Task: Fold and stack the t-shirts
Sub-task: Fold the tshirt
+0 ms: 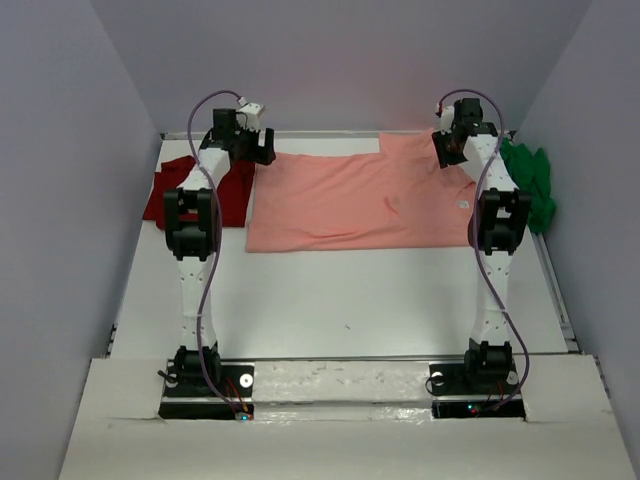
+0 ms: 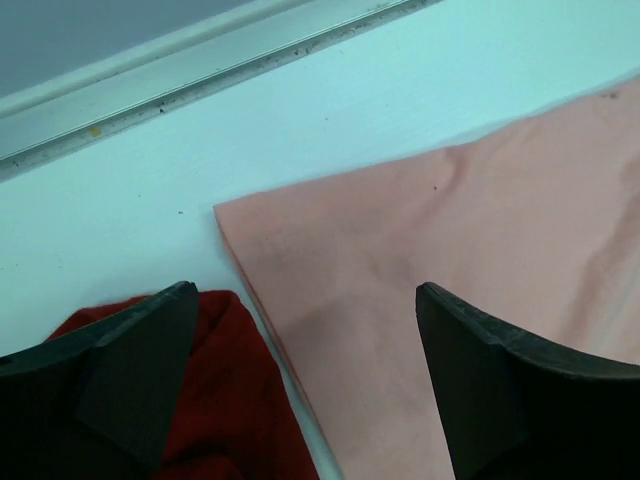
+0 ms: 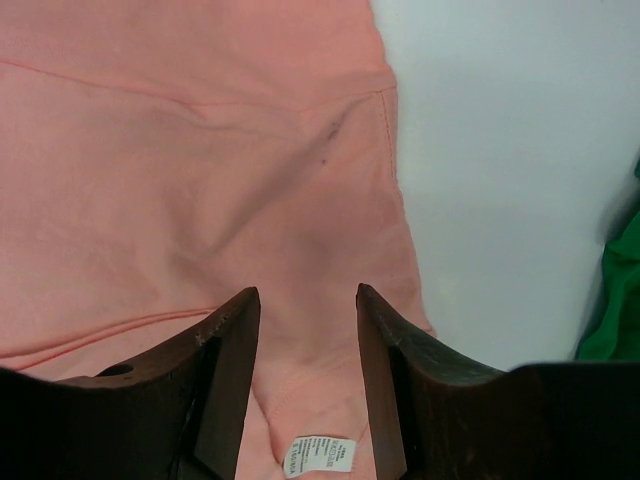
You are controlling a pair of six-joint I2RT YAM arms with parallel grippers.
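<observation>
A salmon-pink t-shirt (image 1: 350, 200) lies folded into a broad rectangle across the back of the white table (image 1: 340, 300). My left gripper (image 1: 262, 148) hovers over its far left corner (image 2: 300, 240), jaws wide open (image 2: 305, 290) and holding nothing. A dark red t-shirt (image 1: 190, 190) lies crumpled to the left, its edge (image 2: 220, 400) beside the pink one. My right gripper (image 1: 447, 150) hangs above the pink shirt's right end (image 3: 200, 150), jaws apart (image 3: 307, 292) with nothing held; a white label (image 3: 318, 455) shows below them. A bright green t-shirt (image 1: 530, 180) is bunched at the far right (image 3: 615, 300).
A metal rail (image 2: 200, 75) runs along the table's far edge, just beyond the left gripper. Another rail (image 1: 555, 290) borders the right side. Grey walls close in on three sides. Bare white tabletop stretches between the shirts and the arm bases (image 1: 205, 385).
</observation>
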